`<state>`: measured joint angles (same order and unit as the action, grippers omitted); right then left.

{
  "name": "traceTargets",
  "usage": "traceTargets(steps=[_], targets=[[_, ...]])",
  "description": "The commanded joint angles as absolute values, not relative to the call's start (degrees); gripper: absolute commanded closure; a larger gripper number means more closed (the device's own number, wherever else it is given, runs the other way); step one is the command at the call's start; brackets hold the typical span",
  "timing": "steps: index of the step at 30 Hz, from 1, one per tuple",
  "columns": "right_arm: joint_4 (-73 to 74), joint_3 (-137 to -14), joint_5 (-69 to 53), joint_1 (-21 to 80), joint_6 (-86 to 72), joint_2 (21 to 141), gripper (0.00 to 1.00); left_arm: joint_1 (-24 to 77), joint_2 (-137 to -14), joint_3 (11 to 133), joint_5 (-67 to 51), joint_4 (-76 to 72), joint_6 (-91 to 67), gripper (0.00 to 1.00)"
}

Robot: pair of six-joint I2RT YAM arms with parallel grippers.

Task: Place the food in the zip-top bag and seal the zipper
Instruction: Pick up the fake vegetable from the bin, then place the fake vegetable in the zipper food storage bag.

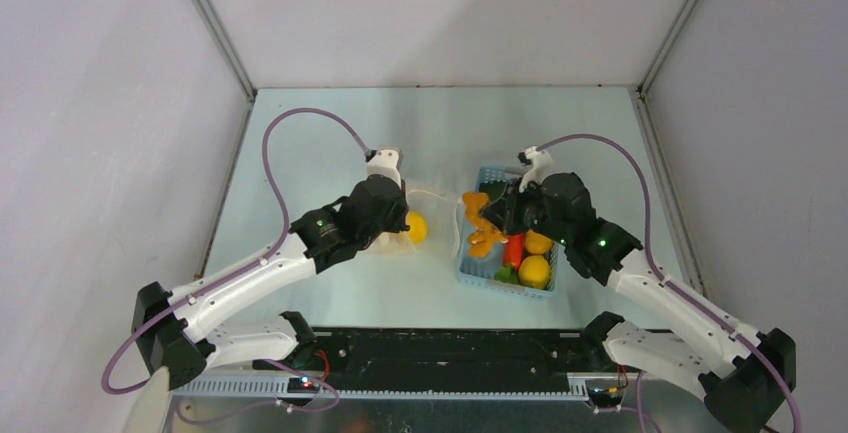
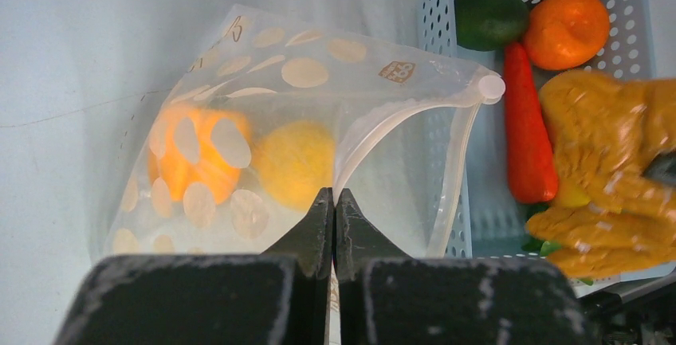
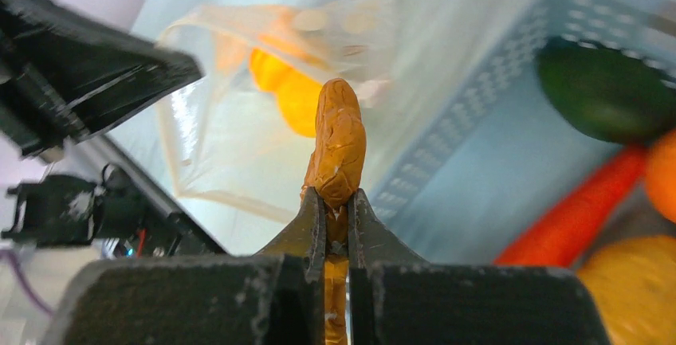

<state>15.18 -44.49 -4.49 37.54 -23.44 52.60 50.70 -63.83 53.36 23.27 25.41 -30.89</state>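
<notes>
The clear dotted zip-top bag [image 2: 319, 82] lies open on the table [image 1: 330, 153], left of the basket. It holds an orange piece [image 2: 191, 154] and a yellow lemon [image 2: 295, 162]. My left gripper [image 2: 335, 195] is shut on the near side of the bag's white zipper strip [image 2: 383, 122] and holds the mouth open; the slider [image 2: 490, 88] sits at the far end. In the top view the left gripper [image 1: 398, 233] is at the bag [image 1: 440, 208]. My right gripper [image 3: 336, 195] is shut on a tan-orange food piece [image 3: 339, 138], held just right of the bag mouth, over the basket's left side [image 1: 483, 235].
The light blue perforated basket [image 1: 500, 284] stands right of the bag. It holds a dark green piece [image 2: 490, 17], an orange fruit [image 2: 566, 28], a red-orange carrot [image 2: 526, 130] and yellow pieces [image 1: 534, 271]. Grey walls close in the table on three sides.
</notes>
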Motion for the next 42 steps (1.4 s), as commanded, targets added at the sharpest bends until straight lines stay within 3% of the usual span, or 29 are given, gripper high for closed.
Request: traceTargets(steps=[1, 12, 30, 37, 42], targets=[[4.67, -43.77, -12.01, 41.99, -20.65, 56.22, 1.00, 50.50, -63.41, 54.61, 22.34, 24.01, -29.81, 1.00], [1.61, -51.88, -7.79, 46.95, -20.55, 71.62, 1.00, 50.51, -63.22, 54.13, 18.53, 23.17, -28.74, 1.00], [-4.29, -55.02, 10.76, 50.41, -34.10, 78.87, 1.00, 50.46, -63.85, 54.01, 12.28, 21.99, -27.33, 1.00], [-2.72, -55.00, 7.40, 49.41, -35.85, 77.49, 1.00, 50.45, -62.89, 53.57, 12.82, 21.96, -27.02, 1.00], [0.61, -55.02, -5.39, 46.82, -32.89, 75.82, 1.00, 50.48, -63.24, 53.61, 13.05, 22.07, -26.89, 1.00]])
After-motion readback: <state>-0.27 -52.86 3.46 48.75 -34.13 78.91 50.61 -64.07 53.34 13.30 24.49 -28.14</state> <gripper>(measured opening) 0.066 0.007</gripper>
